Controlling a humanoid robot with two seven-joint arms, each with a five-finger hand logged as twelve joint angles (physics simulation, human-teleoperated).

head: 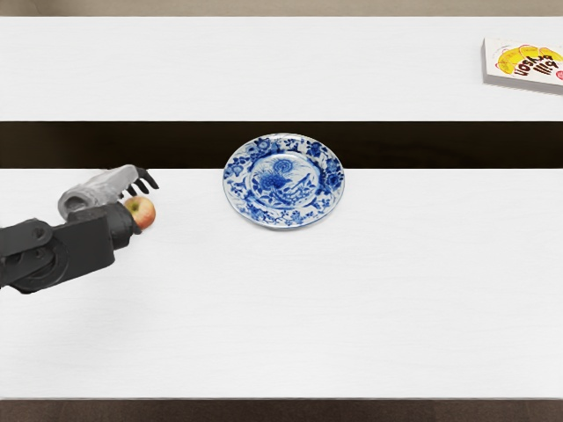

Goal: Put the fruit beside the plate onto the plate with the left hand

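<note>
- Head view: my left robot hand (113,193) reaches in low from the left and touches the fruit (141,212), a small apple; I cannot tell whether it grasps it yet
- The fruit lies left of the plate (237,180), apart from it, over the desk (352,308), so I judge the carry is not yet made
- My right arm is out of view, since this job is the left's
</note>
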